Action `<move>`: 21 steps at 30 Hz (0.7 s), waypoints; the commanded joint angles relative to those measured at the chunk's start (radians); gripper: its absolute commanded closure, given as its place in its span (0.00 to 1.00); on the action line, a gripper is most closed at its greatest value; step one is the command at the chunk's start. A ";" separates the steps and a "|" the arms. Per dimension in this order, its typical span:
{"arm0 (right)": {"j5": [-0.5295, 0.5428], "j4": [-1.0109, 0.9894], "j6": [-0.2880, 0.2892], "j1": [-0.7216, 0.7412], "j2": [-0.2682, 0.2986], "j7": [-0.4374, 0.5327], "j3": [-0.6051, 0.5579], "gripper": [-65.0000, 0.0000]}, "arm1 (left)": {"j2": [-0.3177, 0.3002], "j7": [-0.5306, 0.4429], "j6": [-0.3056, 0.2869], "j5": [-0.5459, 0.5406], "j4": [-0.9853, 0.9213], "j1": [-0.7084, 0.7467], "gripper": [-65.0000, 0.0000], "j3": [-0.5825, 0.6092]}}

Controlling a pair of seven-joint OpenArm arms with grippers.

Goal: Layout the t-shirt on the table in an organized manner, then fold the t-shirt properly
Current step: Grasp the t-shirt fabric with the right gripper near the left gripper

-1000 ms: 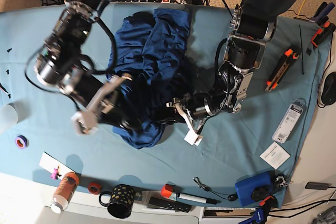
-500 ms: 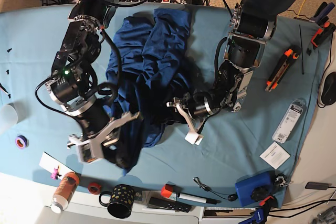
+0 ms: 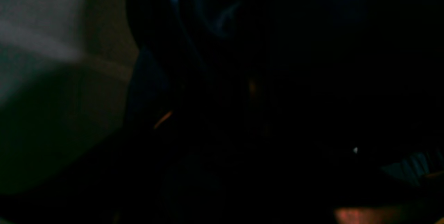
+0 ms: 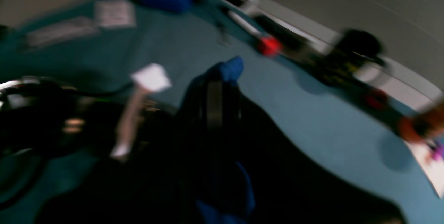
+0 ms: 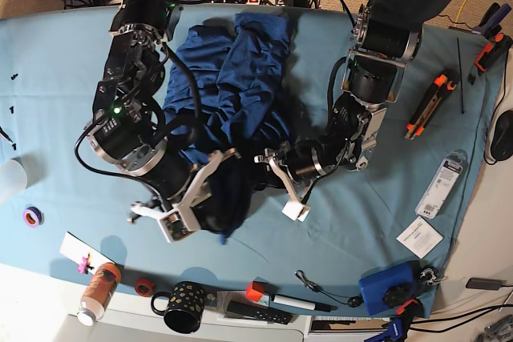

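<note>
Layout step in hand. The shirt (image 5: 240, 86) lies bunched mid-counter (image 5: 48, 62). Right claw (image 5: 210, 212) pinches its hem; left claw (image 5: 276, 167), half-spread, grip unclear. Next: draw the corners apart, flatten.

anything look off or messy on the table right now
Yes: the t-shirt is a crumpled heap in the middle of the table, not spread flat. One end is bunched in the right gripper. Tools and clutter also crowd the table's edges.
</note>
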 commanded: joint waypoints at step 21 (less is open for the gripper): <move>-0.033 0.016 -0.047 -0.011 0.000 0.051 0.086 0.52 | 0.003 0.004 -0.009 -0.014 0.010 -0.019 0.68 -0.001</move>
